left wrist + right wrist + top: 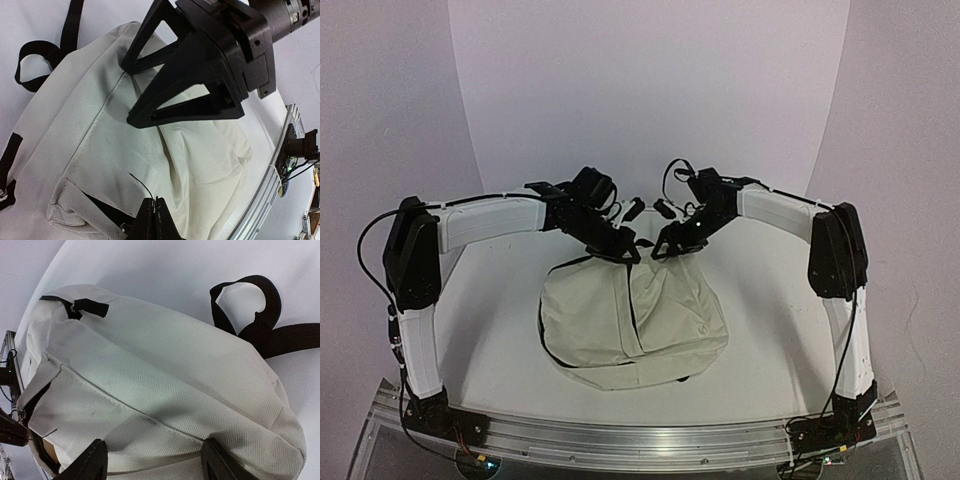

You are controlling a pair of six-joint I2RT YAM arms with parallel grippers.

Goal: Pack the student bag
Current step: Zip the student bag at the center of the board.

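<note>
The student bag (632, 325) lies in the middle of the table, cream fabric with black straps. In the left wrist view the bag (100, 150) fills the frame, and my left gripper (155, 204) is shut at its zipper opening (100, 205), a thin black cord (140, 185) running out from between the tips. From above, the left gripper (628, 252) sits at the bag's far edge. My right gripper (662, 248) is beside it, over the bag's top. Its fingers (95, 457) stand open astride a seam (150, 417) of the bag (165, 380), with only fabric between them; the right gripper (126, 93) also shows from the left wrist.
The bag's black carry loop (250, 300) and straps lie on the white tabletop beyond it. A dark slit (35, 407) gapes on the bag's side, something brownish inside. An aluminium rail (640, 435) runs along the table's near edge. A curved white backdrop rises behind.
</note>
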